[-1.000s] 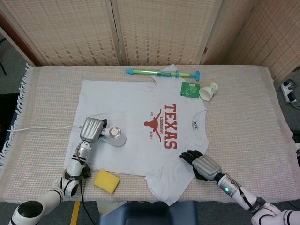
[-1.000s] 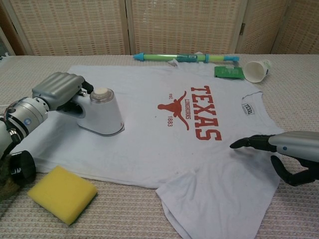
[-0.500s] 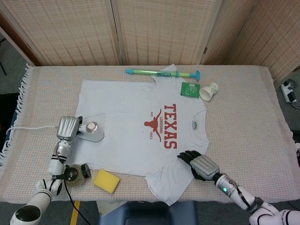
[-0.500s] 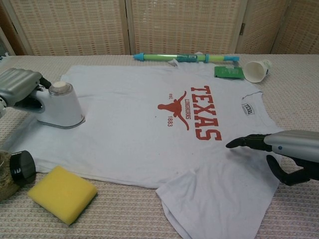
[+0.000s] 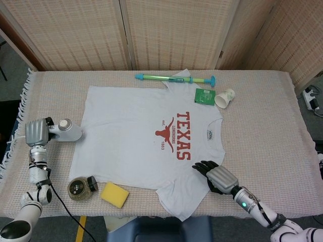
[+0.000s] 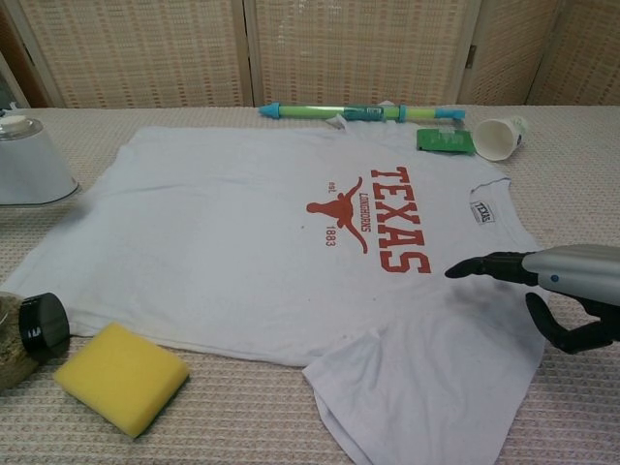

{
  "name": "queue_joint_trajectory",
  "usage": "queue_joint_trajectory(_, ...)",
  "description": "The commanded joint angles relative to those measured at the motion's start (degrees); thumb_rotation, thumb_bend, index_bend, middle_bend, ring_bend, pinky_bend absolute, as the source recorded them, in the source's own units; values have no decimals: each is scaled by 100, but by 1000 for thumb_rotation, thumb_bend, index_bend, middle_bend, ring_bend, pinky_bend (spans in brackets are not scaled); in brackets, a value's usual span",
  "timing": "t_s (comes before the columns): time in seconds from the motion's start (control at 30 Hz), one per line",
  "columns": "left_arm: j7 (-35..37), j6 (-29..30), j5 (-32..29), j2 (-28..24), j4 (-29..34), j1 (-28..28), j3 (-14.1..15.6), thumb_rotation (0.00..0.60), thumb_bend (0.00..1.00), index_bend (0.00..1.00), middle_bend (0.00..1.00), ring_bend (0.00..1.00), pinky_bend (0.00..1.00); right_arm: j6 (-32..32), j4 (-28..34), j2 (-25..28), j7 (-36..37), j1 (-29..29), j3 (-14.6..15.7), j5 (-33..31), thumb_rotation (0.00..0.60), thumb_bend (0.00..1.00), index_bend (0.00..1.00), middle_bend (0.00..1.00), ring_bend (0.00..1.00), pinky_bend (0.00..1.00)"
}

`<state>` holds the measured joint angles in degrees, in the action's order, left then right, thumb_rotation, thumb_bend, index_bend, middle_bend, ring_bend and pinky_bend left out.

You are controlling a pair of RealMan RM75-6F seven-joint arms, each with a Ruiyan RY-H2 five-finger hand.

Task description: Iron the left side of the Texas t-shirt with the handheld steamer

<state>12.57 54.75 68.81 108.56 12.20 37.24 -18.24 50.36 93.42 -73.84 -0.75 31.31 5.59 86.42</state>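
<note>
The white Texas t-shirt (image 5: 136, 131) (image 6: 232, 232) lies flat on the table with its collar to the right. The white handheld steamer (image 5: 67, 132) (image 6: 29, 163) is held above the tablecloth just off the shirt's left edge. My left hand (image 5: 36, 132) grips its handle; the chest view cuts this hand off. My right hand (image 5: 216, 176) (image 6: 557, 291) rests with fingers spread on the shirt's near right part, below the collar, holding nothing.
A yellow sponge (image 5: 114, 194) (image 6: 121, 376) and a black-lidded jar (image 5: 81, 187) (image 6: 29, 334) sit by the shirt's near left corner. At the far side lie a green-blue tube (image 5: 174, 77), a green card (image 5: 205, 96) and a tipped paper cup (image 5: 225, 97).
My left hand has lifted the steamer and carried it leftwards across the shirt and off its left edge over the tablecloth. The right hand has stayed almost still.
</note>
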Motion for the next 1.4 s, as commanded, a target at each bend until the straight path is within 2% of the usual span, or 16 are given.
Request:
queue_joint_trajectory(0.03, -180, -240, -140, -21, -120, 25, -106, 600, 555, 782, 882, 735, 794, -7, 7, 2, -1, 1, 1, -2, 589, 1000, 0, 46, 0, 76)
queue_joint_trajectory(0.17, -420, -443, -260, 27, -220, 98, -198, 600, 550, 763, 835, 700, 795, -2, 30, 5, -26, -2, -16, -23, 587, 1000, 0, 46, 0, 76)
queue_joint_trajectory(0.33, -600, -531, -363, 120, -262, 178, -287, 600, 544, 762, 823, 693, 795, 0, 64, 26, -68, -10, -31, -60, 584, 1000, 0, 46, 0, 76)
queue_joint_trajectory(0.43, -821, -538, -318, 187, -306, 216, -234, 600, 514, 702, 772, 651, 796, -14, 80, 37, -88, -6, -39, -80, 588, 1000, 0, 46, 0, 76)
queue_joint_trajectory(0.5, -922, -646, -339, 198, -288, 242, -244, 600, 443, 563, 660, 553, 782, -4, 93, 40, -90, -9, -41, -72, 586, 1000, 0, 46, 0, 76)
queue_joint_trajectory(0.53, -966, -715, -363, 194, -264, 257, -261, 600, 386, 441, 562, 471, 757, 2, 97, 44, -93, -12, -39, -69, 586, 1000, 0, 46, 0, 76)
queue_joint_trajectory(0.6, -1029, -854, -437, 169, -163, 288, -322, 600, 262, 179, 349, 290, 629, 18, 105, 52, -103, -19, -37, -56, 589, 1000, 0, 46, 0, 76)
queue_joint_trajectory(0.63, -1090, -921, -477, 143, -100, 300, -353, 600, 192, 75, 231, 187, 521, 21, 106, 56, -100, -21, -37, -54, 588, 1000, 0, 46, 0, 76)
queue_joint_trajectory(0.67, -1155, -954, -507, 122, -55, 305, -375, 600, 127, 13, 124, 95, 402, 17, 105, 61, -95, -20, -36, -54, 588, 1000, 0, 46, 0, 76)
queue_joint_trajectory(0.73, -1314, -982, -564, 73, 42, 309, -415, 600, 47, 0, 21, 12, 237, 11, 98, 66, -82, -15, -40, -49, 589, 1000, 0, 46, 0, 76)
queue_joint_trajectory(0.8, -1489, -925, -614, 6, 181, 292, -450, 600, 2, 0, 0, 0, 97, 18, 89, 63, -55, -12, -43, -29, 587, 1000, 0, 46, 0, 76)
queue_joint_trajectory(0.87, -1582, -798, -649, -83, 372, 235, -477, 600, 0, 0, 0, 0, 60, 29, 70, 56, -16, -14, -39, 0, 586, 1000, 0, 46, 0, 76)
queue_joint_trajectory(1.1, -1987, -482, -749, -531, 1233, -104, -469, 600, 0, 0, 0, 0, 42, 52, -18, 58, 118, -13, -25, 82, 589, 1000, 0, 47, 0, 76)
queue_joint_trajectory(1.4, -2976, -409, -1085, -1482, 3089, -668, -323, 600, 0, 0, 0, 0, 40, 129, -96, 89, 266, -38, -6, 171, 594, 1000, 0, 48, 0, 76)
